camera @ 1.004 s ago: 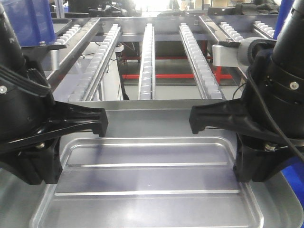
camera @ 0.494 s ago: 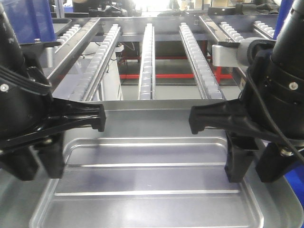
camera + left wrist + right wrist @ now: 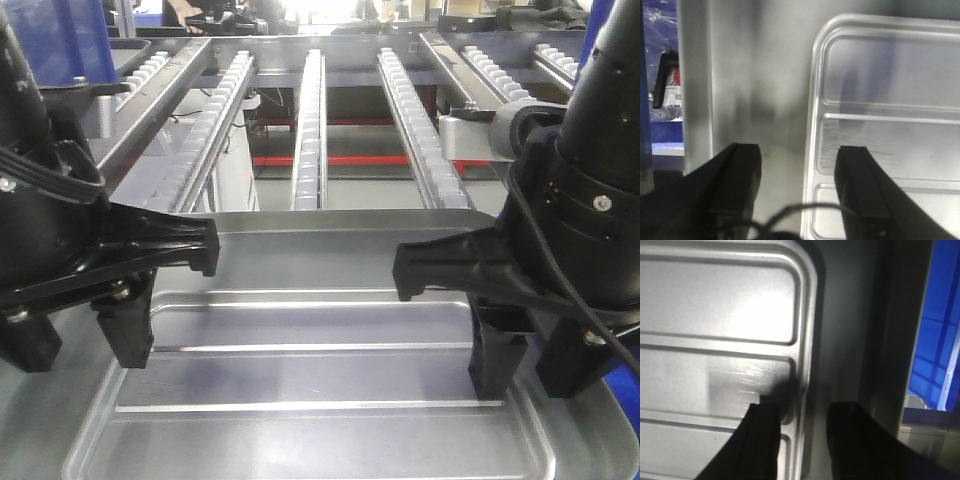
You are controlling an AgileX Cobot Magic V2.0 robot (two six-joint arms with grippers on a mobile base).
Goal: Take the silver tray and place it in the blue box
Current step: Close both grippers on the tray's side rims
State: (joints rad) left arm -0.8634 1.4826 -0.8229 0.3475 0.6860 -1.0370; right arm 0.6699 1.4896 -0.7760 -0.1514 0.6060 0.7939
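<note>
The silver tray (image 3: 310, 400) lies flat on a grey metal table, its two ridges running left to right. My left gripper (image 3: 80, 340) is open and straddles the tray's left rim (image 3: 812, 125). In the left wrist view (image 3: 797, 152) one finger is over the table and one over the tray's bottom. My right gripper (image 3: 530, 365) is open, less wide, and straddles the right rim (image 3: 807, 315). In the right wrist view (image 3: 805, 407) one finger is inside the tray and one outside. The blue box (image 3: 940, 330) shows only past the table's right edge.
A roller conveyor (image 3: 310, 120) with several rails runs away behind the table's far edge. A dark blue crate (image 3: 60, 40) stands at the back left. A raised metal table edge (image 3: 695, 85) runs left of the tray, with blue and a plastic bag beyond it.
Both grippers have opened: on each side the fingers spread apart, and the inner finger moved in over the tray's bottom. The tray has not moved.
</note>
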